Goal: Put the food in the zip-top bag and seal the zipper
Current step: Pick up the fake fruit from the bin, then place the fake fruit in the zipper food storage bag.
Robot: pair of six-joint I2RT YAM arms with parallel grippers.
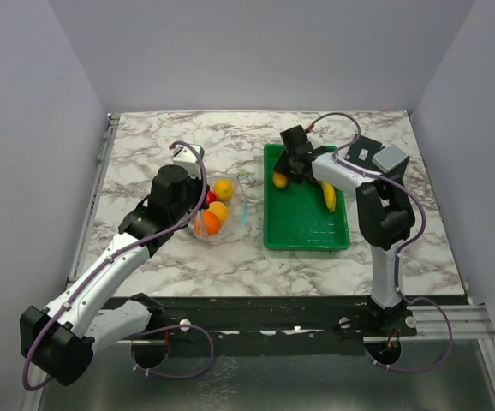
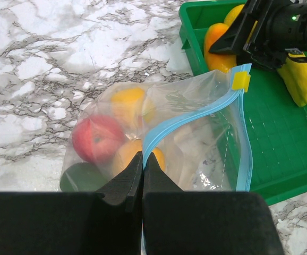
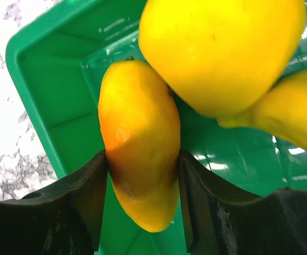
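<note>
The left pincer [image 2: 143, 172] has its jaws together, pinching the near edge of the clear bag [image 2: 201, 159] at the blue zipper [image 2: 196, 118]. The bag lies on the marble worktop [image 2: 36, 64], just left of the green tray [image 2: 281, 143], with its mouth toward the tray. It contains a red fruit [image 2: 96, 138], a dark green fruit [image 2: 82, 178] and orange fruits [image 2: 129, 103].

The right pincer [image 3: 143, 178] is clamped on both sides of an orange-yellow fruit [image 3: 137, 133] at the far left of the tray. Two yellow fruits [image 3: 222, 48] lie beside it.
</note>
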